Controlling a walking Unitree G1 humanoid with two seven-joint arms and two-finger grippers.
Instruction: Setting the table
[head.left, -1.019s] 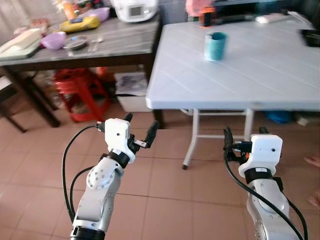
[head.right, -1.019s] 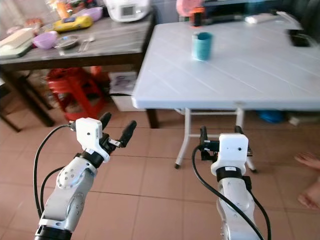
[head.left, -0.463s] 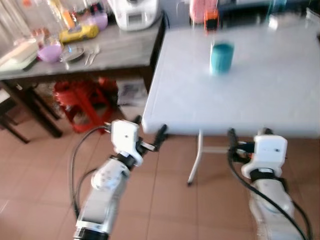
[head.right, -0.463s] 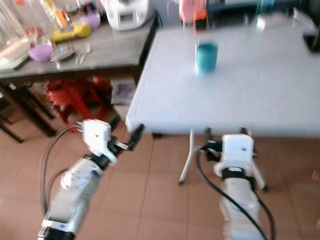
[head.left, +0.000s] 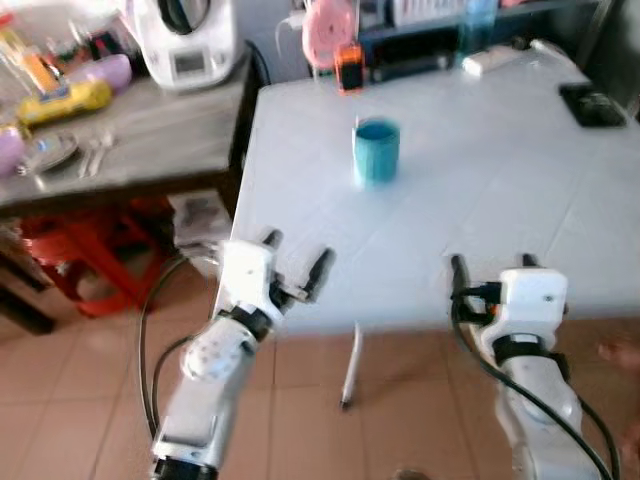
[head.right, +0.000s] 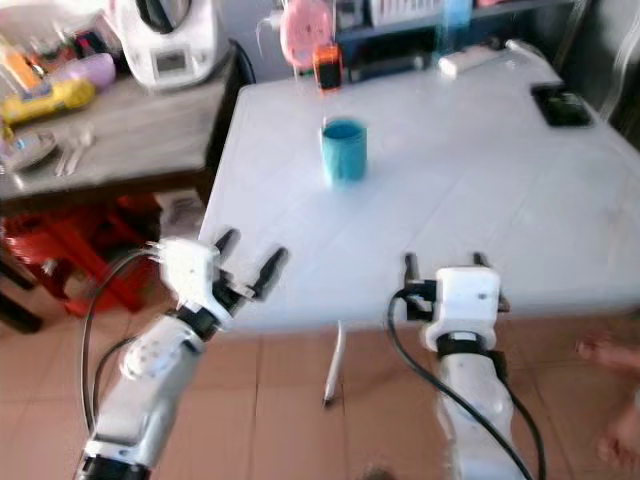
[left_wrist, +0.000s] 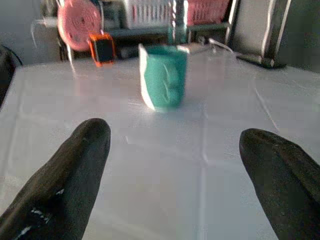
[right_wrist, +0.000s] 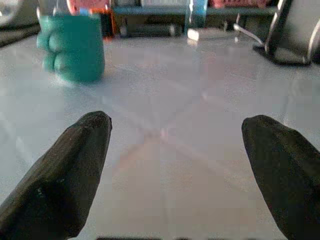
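While both arms reach over the near edge of the white plastic table (head.left: 520, 150), left gripper (head.left: 296, 262) fingers apart, right gripper (head.left: 488, 270) fingers apart, upright teal cup (head.left: 376, 151) far ahead, untouched.

A teal ceramic cup (head.left: 376, 150) stood on the pale white plastic counter (head.left: 500, 190). Beyond it were a pink round fan (head.left: 322, 32) and an orange-black small device (head.left: 348, 67).

You see the left tool (left_wrist: 172, 185) with its two black fingers (left_wrist: 70, 175) spread wide above the white surface (left_wrist: 150, 165). Ahead between them stands a teal cup (left_wrist: 162, 76), well apart from the fingertips, with an orange object (left_wrist: 102, 48) and a pink disc (left_wrist: 79, 18) behind it.
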